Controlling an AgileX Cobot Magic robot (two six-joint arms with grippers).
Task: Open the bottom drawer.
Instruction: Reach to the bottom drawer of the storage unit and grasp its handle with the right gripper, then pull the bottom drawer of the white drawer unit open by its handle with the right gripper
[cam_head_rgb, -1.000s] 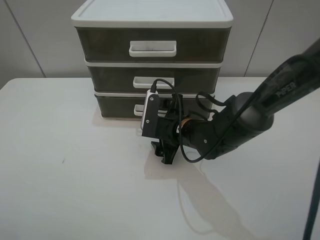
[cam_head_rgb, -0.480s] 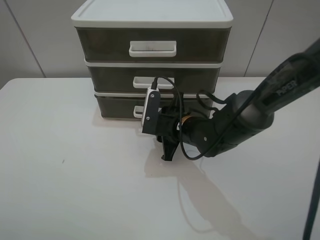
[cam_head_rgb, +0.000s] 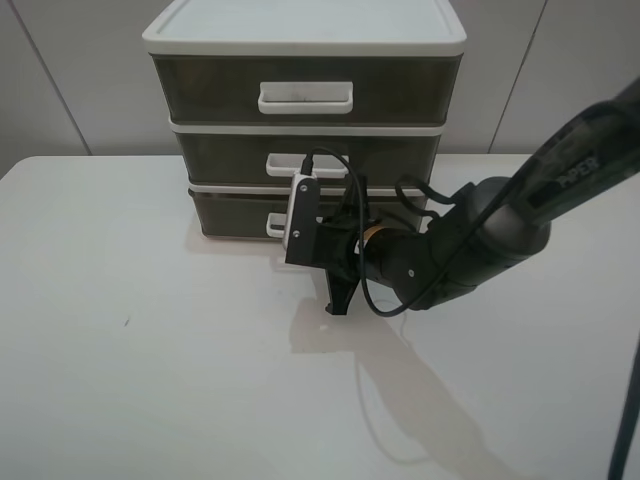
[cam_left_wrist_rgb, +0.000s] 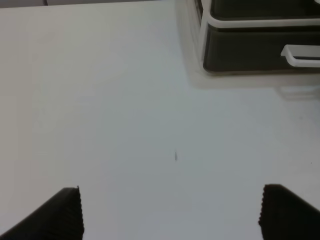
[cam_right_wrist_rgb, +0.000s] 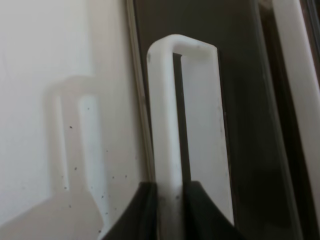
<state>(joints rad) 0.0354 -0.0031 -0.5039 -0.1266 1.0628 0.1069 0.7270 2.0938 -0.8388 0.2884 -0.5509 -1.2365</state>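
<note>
The bottom drawer (cam_head_rgb: 232, 211) is the lowest smoky-brown tier of the white-framed drawer unit (cam_head_rgb: 305, 30); it sits closed. Its small white loop handle (cam_head_rgb: 276, 222) is partly hidden behind my right gripper (cam_head_rgb: 300, 240), which is rolled on its side against the drawer front. In the right wrist view the handle (cam_right_wrist_rgb: 165, 125) runs between the two black fingertips (cam_right_wrist_rgb: 145, 205), which pinch its bar. My left gripper (cam_left_wrist_rgb: 170, 215) is open and empty over bare table, away from the drawer (cam_left_wrist_rgb: 245, 47) and its handle (cam_left_wrist_rgb: 300, 55). The left gripper does not show in the exterior view.
The middle drawer (cam_head_rgb: 305, 160) and the taller top drawer (cam_head_rgb: 305, 92) sit closed above. The white table (cam_head_rgb: 150, 350) spreads in front and to the left. The right arm (cam_head_rgb: 500, 225) reaches in from the right with a black cable looped over it.
The right gripper has rolled and edged closer to the drawer front, its lower black part rising slightly. The drawer unit has not visibly moved.
</note>
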